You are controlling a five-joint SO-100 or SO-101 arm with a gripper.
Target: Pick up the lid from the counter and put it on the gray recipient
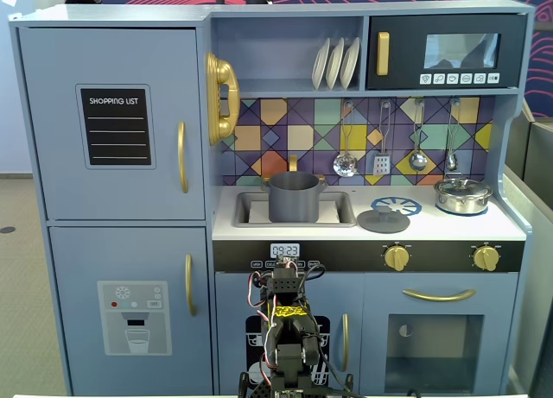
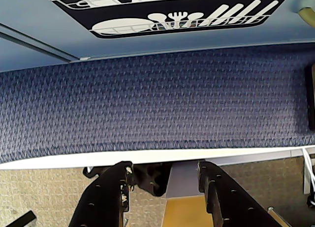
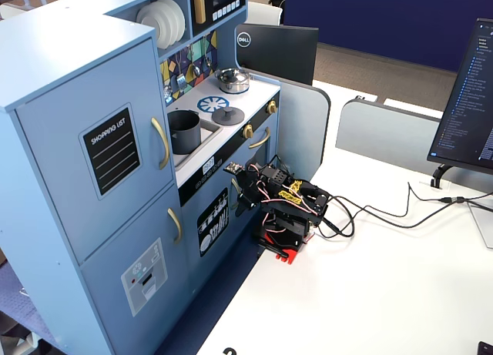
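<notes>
The lid (image 1: 384, 219) is a flat dark-gray disc with a small knob, lying on the toy kitchen's counter to the right of the sink. The lid (image 3: 228, 115) also shows in the other fixed view. The gray recipient (image 1: 294, 197) stands upright in the sink, uncovered; it appears as a gray pot (image 3: 185, 132) from the side. My arm (image 1: 288, 325) sits folded low in front of the kitchen, well below the counter. My gripper (image 2: 165, 169) is open with nothing between its fingers, pointing down at the blue carpet past the white table edge. From the side, the gripper (image 3: 240, 195) hangs by the cupboard front.
A shiny silver pot (image 1: 462, 195) with its own lid stands at the counter's right end, behind a blue-and-white burner print (image 1: 397, 205). Utensils (image 1: 381, 143) hang above the counter. Cables (image 3: 385, 212) and a monitor (image 3: 470, 101) occupy the white table (image 3: 362, 293) to the arm's right.
</notes>
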